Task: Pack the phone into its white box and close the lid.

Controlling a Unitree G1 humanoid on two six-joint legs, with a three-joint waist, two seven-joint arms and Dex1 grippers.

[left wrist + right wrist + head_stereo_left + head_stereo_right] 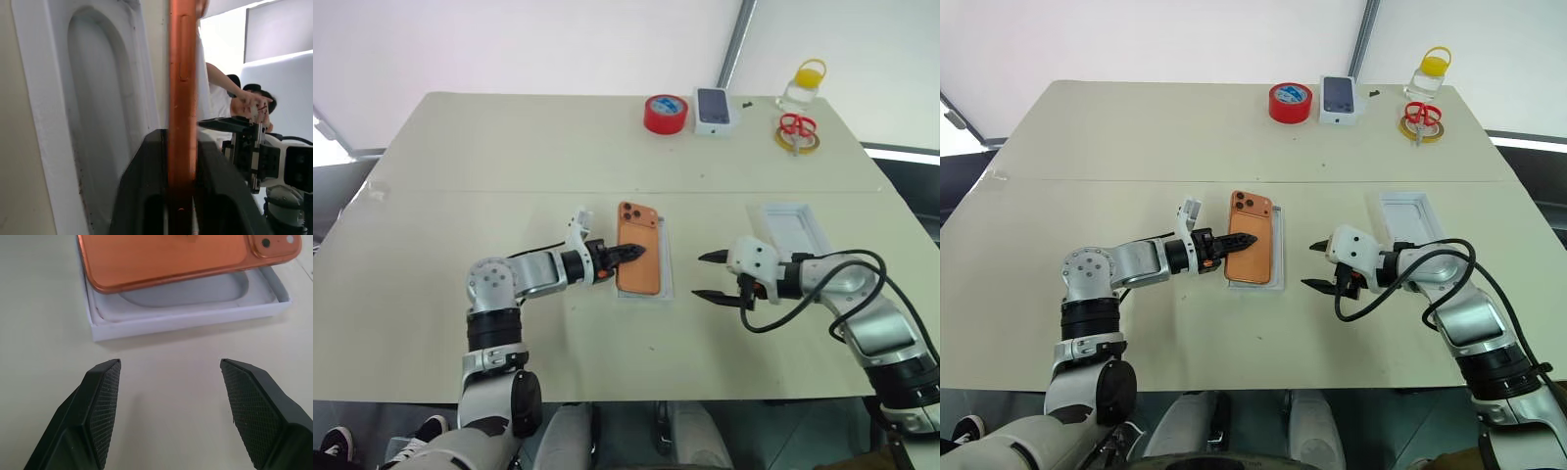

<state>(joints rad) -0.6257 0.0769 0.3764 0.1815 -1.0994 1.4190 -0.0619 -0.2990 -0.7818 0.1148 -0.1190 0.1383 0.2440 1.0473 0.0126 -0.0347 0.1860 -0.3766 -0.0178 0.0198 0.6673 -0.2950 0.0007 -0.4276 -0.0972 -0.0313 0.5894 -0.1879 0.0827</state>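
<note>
phone (pixel 639 249): orange, back up, camera cluster at the far end. Tilted over the white box (pixel 666 274), raised on the left-arm side; how its other long edge meets the tray I can't tell.
white box: mid-table, long axis running away from the robot, between the two grippers. Right wrist view shows its grey recessed floor under the phone.
left gripper (pixel 628 255): reaches in from the left, black fingers pinching the phone's near long edge. Left wrist view: orange edge sandwiched between both fingers, so gripping the phone.
right gripper (pixel 713 275): on the right of the box, apart from it, fingers spread wide, nothing between them. Right wrist view: both textured pads over bare table, box and phone just ahead.
lid (pixel 792 228): all-white tray, flat on the table, right of the box, behind the right gripper's wrist.
far edge: red tape roll (pixel 666 114), small white box with phone picture (pixel 716 109), clear bottle with yellow cap (pixel 802 86), red-handled scissors on a yellow ring (pixel 797 131).
person (pixel 244 100): partly seen in left wrist view, beyond the table.
</note>
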